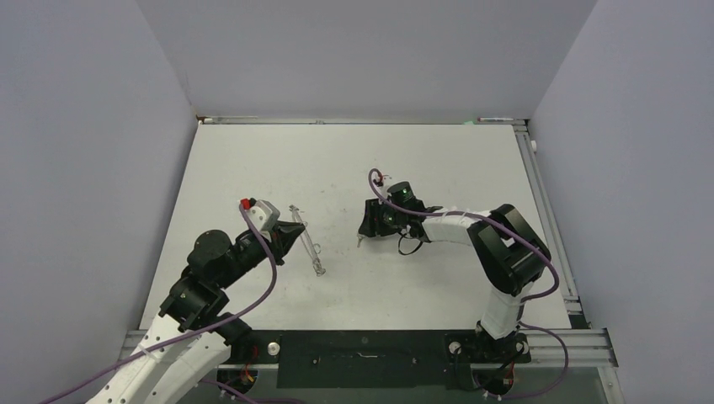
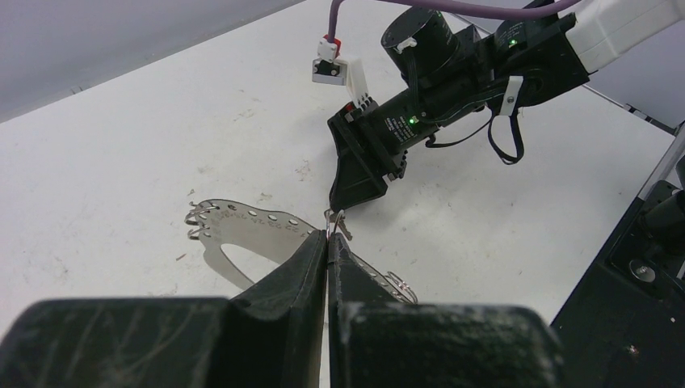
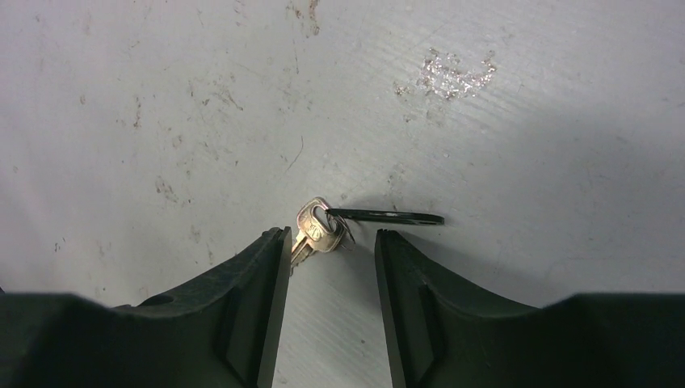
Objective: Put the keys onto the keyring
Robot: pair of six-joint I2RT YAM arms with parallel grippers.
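Your left jaws are shut tight on the keyring. They pinch its rim and hold it up on its edge, left of the middle of the desk. I think it is held that way so it stays put and its ends are free for a key to go on. From here the keyring looks like a thin, flat, shiny metal band bent in a curve. It has a row of tiny round holes, and small wire loops hang at its ends. The key lies flat on the desk near the middle, a little to the right of the keyring and not touching it. It is small and shiny, with a round hole in its head, and a flat black piece sticks out to one side. Your right jaws point down over it, about half open, with the key in the gap between them. It sits close to one finger and is not squeezed. You will probably need a careful pinch, because the key is thin and smooth. The desk is white, dull and scuffed.
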